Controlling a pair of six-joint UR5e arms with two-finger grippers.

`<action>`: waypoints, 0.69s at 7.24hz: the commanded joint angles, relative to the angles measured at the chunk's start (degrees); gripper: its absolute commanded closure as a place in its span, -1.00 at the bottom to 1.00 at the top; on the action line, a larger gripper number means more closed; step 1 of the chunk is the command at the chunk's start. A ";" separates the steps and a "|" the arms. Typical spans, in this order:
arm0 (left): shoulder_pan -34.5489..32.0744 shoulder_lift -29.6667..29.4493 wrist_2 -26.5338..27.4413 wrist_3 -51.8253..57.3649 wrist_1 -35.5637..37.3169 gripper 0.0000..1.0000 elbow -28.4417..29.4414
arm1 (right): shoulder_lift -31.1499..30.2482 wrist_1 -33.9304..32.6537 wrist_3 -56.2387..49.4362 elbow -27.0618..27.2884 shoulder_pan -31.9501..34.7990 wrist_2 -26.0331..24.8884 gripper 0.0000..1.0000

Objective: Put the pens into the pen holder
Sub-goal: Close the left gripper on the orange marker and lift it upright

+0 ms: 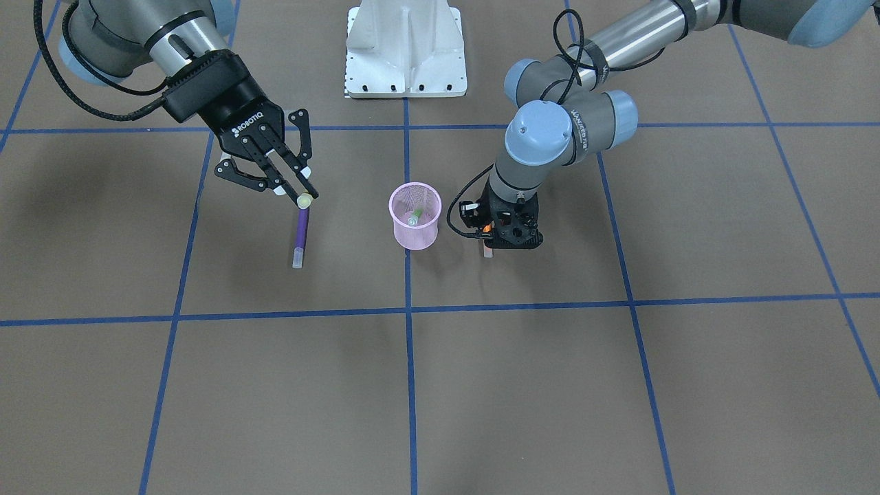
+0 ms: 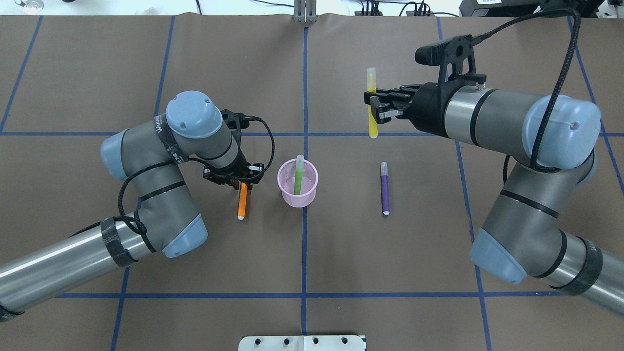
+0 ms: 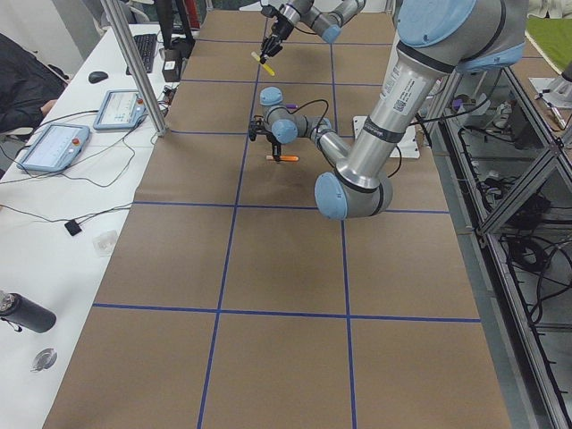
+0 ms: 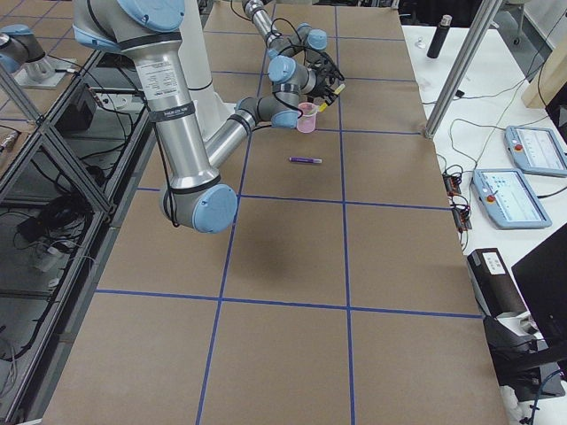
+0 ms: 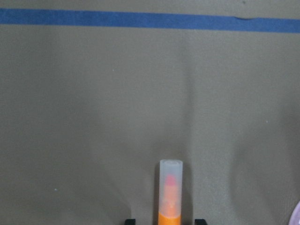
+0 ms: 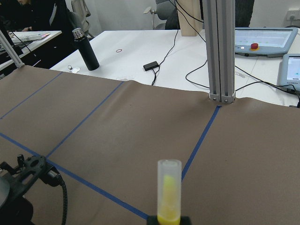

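The pink mesh pen holder (image 2: 298, 191) stands at mid table with a green pen (image 2: 298, 171) upright in it. An orange pen (image 2: 242, 204) lies on the table just left of the holder. My left gripper (image 2: 242, 186) is down over the pen's far end; in the left wrist view its fingertips (image 5: 130, 220) stand apart on either side of the orange pen (image 5: 170, 197), not touching it. My right gripper (image 2: 373, 105) is shut on a yellow pen (image 2: 372, 122) and holds it above the table. A purple pen (image 2: 384, 189) lies on the table below it.
The white robot base plate (image 2: 302, 342) sits at the near edge. Blue tape lines (image 2: 304, 87) grid the brown table cover. An aluminium post (image 6: 220, 47) stands at the far edge, with teach pendants (image 4: 523, 149) and cables on the desk beyond.
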 commanded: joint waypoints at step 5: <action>0.47 -0.03 0.02 -0.01 0.00 0.20 0.24 | -0.04 0.09 0.00 0.04 0.10 0.09 1.00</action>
